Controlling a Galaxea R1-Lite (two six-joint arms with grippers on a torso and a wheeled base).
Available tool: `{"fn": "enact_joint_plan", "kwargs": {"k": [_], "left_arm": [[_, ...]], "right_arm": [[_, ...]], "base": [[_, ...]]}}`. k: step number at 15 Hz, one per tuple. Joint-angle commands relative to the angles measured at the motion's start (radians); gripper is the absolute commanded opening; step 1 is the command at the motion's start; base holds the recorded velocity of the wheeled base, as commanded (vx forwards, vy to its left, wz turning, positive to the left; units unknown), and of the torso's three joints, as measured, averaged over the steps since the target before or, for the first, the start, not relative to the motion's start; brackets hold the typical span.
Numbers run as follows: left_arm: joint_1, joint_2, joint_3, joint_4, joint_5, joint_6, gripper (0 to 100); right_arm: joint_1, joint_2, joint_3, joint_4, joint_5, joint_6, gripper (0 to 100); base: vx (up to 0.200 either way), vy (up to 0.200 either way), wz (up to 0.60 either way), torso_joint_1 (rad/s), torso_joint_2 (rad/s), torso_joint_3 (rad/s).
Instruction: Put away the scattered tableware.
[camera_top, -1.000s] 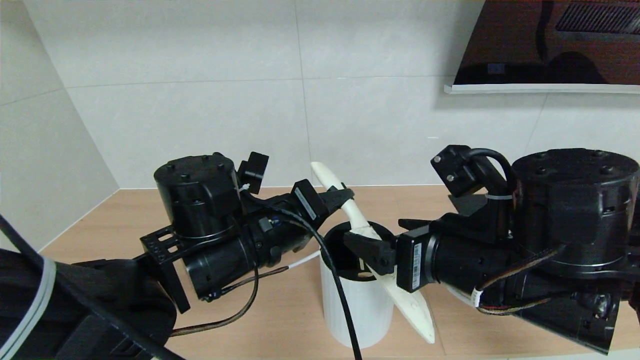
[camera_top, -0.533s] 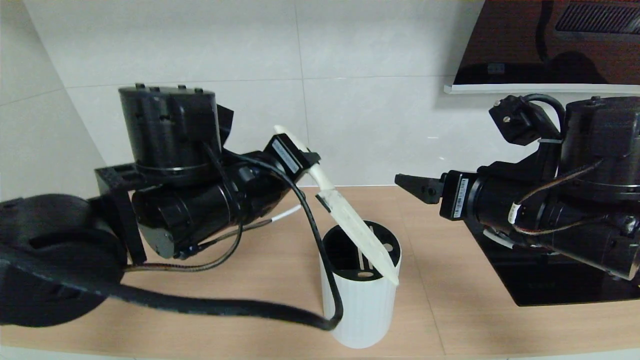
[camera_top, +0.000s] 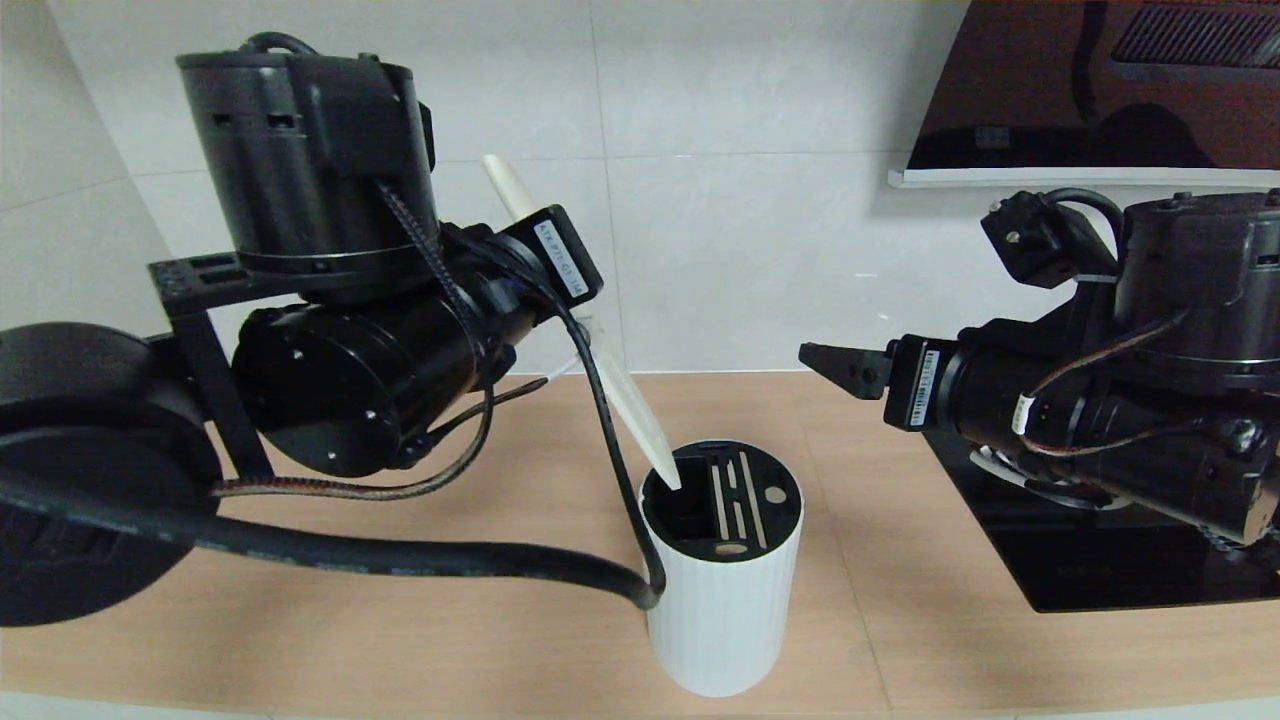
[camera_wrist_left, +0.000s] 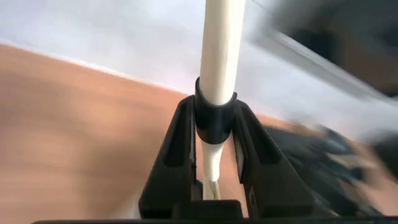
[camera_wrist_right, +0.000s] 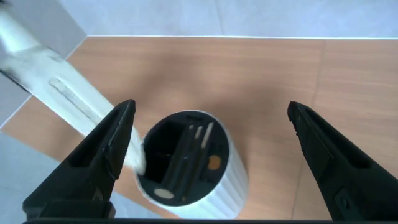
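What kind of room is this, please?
Most likely a kitchen: a black cooktop sits in the wooden counter, a range hood hangs above it, and a white knife points into a utensil holder.

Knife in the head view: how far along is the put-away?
Done so far: the white knife is gripped by the left end effector, handle up. In hand: its tip is at the wide opening of the white holder, with the blade tilted and mostly outside. Left: lower it in and release. The right end effector is open and empty, apart from the holder.
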Motion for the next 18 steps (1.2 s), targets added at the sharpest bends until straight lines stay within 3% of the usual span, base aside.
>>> {"fn": "enact_joint_plan", "kwargs": {"k": [1, 2, 4, 6, 7, 18], "left_arm": [[-0.036, 0.009, 0.022, -0.033, 0.034, 0.029, 0], [-0.061, 0.007, 0.055, -0.105, 0.037, 0.064, 0], [-0.091, 0.022, 0.128, -0.274, 0.051, 0.172, 0], [-0.111, 0.073, 0.17, -0.418, 0.089, 0.253, 0], [-0.127, 0.096, 0.18, -0.466, 0.095, 0.273, 0], [-0.145, 0.147, 0.207, -0.483, 0.098, 0.271, 0]], "right_arm": [[0.0, 0.013, 0.0, -0.001, 0.0, 0.0, 100], [0.0, 0.011, 0.002, -0.001, 0.0, 0.0, 100], [0.0, 0.01, 0.002, -0.001, 0.0, 0.0, 100], [0.0, 0.01, 0.004, -0.001, 0.0, 0.0, 100], [0.0, 0.01, 0.004, -0.001, 0.0, -0.002, 100], [0.0, 0.01, 0.005, -0.001, 0.0, -0.002, 100]], "base": [[0.0, 0.0, 0.0, 0.0, 0.0, 0.0], [0.0, 0.0, 0.0, 0.0, 0.0, 0.0], [0.0, 0.0, 0.0, 0.0, 0.0, 0.0], [0.0, 0.0, 0.0, 0.0, 0.0, 0.0], [0.0, 0.0, 0.0, 0.0, 0.0, 0.0], [0.0, 0.0, 0.0, 0.0, 0.0, 0.0]]}}
